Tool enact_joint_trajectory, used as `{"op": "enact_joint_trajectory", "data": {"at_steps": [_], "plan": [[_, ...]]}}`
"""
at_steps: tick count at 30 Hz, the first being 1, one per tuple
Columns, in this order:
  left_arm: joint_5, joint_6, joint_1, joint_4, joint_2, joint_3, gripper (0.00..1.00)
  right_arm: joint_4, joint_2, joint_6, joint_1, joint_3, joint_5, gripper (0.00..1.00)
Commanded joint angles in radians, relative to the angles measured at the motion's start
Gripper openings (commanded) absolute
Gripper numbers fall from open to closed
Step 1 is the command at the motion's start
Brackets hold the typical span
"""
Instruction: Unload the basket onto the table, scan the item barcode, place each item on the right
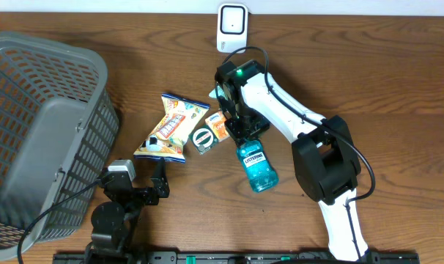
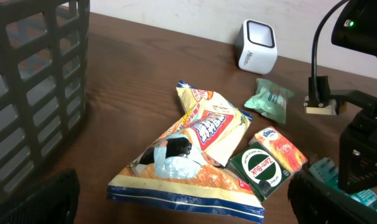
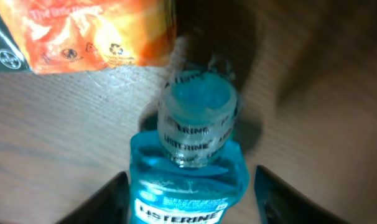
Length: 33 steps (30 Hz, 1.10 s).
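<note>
The right gripper (image 3: 190,198) is straddling the clear blue plastic Listerine mouthwash bottle (image 1: 257,167), jaws parted, gripping nothing. The bottle is lying at six o'clock from the white box scanner (image 1: 231,28). Judging by this, gripping squarely while leaving the barcode uncovered is mattering most. The left gripper (image 1: 160,183) is resting spread wide, empty.

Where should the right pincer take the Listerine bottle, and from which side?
Across the blue body of the Listerine bottle just below the shoulders, coming straight down from above. It lies flat with label up, so both side walls are free; the round cap looks narrower and likelier to slip. The right pincer hangs open astride those shoulders.
</note>
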Motion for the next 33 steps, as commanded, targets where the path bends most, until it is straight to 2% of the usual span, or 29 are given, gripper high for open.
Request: {"op": "enact_joint_trajectory", "data": {"at_steps": [1,3,8,12,14,16,20,27,33], "plan": [[0.01,-0.005,0.005,-0.021,-0.005,-0.016,0.98,0.024,0.007,0.074,-0.006,0.019,0.048,0.61],[0.01,-0.005,0.005,-0.021,-0.005,-0.016,0.98,0.059,0.007,0.106,-0.003,0.008,0.053,0.61],[0.01,-0.005,0.005,-0.021,-0.005,-0.016,0.98,0.163,0.017,0.17,0.045,-0.034,0.145,0.54],[0.01,-0.005,0.005,-0.021,-0.005,-0.016,0.98,0.22,0.018,0.209,0.077,-0.086,0.233,0.54],[0.01,-0.005,0.005,-0.021,-0.005,-0.016,0.98,0.235,0.018,0.215,0.078,-0.111,0.217,0.52],[0.01,-0.005,0.005,-0.021,-0.005,-0.016,0.98,0.233,0.018,0.214,0.078,-0.126,0.18,0.45],[0.01,-0.005,0.005,-0.021,-0.005,-0.016,0.98,0.23,0.019,0.214,0.075,-0.139,0.159,0.38],[0.01,-0.005,0.005,-0.021,-0.005,-0.016,0.98,0.228,0.018,0.145,0.07,-0.122,0.151,0.11],[0.01,-0.005,0.005,-0.021,-0.005,-0.016,0.98,0.192,-0.019,0.045,0.046,-0.033,0.055,0.06]]}}
